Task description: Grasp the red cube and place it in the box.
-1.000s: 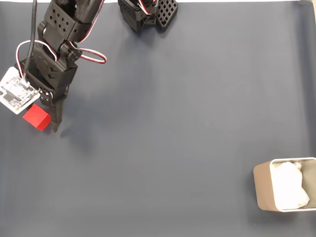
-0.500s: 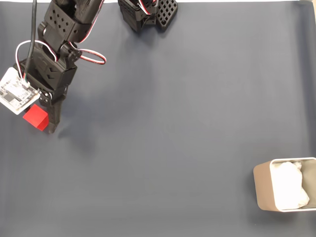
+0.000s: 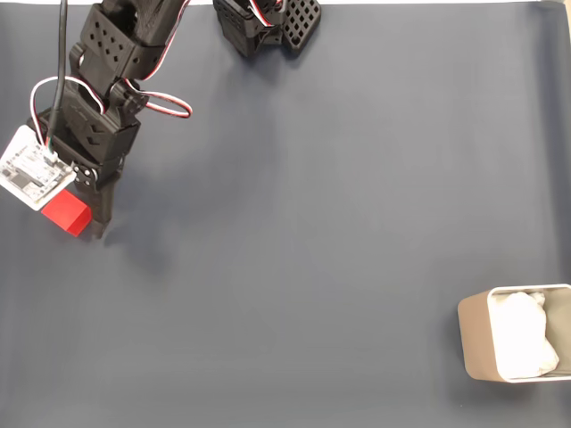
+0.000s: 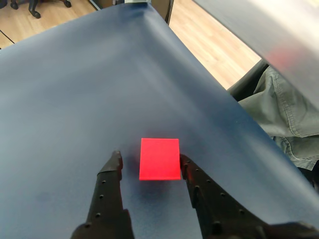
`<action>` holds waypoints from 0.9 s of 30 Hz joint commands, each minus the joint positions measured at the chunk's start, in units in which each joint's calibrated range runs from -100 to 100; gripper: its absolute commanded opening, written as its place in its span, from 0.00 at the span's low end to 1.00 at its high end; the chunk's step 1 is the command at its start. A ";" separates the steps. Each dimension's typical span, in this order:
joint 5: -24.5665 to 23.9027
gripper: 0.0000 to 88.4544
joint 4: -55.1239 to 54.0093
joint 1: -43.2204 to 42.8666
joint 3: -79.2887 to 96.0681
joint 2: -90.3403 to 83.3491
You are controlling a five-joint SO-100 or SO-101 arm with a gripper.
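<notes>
The red cube [image 3: 66,216] lies on the dark mat at the far left of the fixed view, its upper edge tucked under the white camera board on my wrist. My gripper [image 3: 78,223] is down around it; one black finger [image 3: 100,209] stands just right of the cube. In the wrist view the red cube [image 4: 159,158] sits between the tips of my gripper [image 4: 149,159], close against the right finger [image 4: 192,174], with a gap to the left finger [image 4: 110,172]. The jaws are open. The box [image 3: 477,334], beige with white lining, stands at the lower right corner, far from the cube.
The arm comes in over the top edge of the fixed view. A wide stretch of mat [image 3: 312,232] lies between cube and box. In the wrist view the mat's edge drops off at the right, beside a person's grey-green clothing [image 4: 286,112].
My wrist has crept slightly over the cube, so the camera board covers a little more of it. The cube and box have stayed where they were.
</notes>
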 commanded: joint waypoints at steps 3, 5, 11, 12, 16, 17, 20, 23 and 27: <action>0.49 0.28 -1.01 -0.10 -1.08 0.21; 0.49 0.26 -1.01 -0.10 -1.08 0.30; 0.63 0.15 -0.84 -0.03 -1.26 0.04; 0.59 0.14 -0.76 -0.03 -1.45 0.04; 0.49 0.07 -0.60 -0.10 -1.63 -0.31; 0.44 0.06 -0.52 -0.10 -1.63 -0.39; 0.44 0.01 -0.11 -0.10 -1.63 -0.65; 0.15 0.00 0.39 -0.17 -1.63 -1.17; -0.34 0.00 1.53 -0.60 -1.63 -2.30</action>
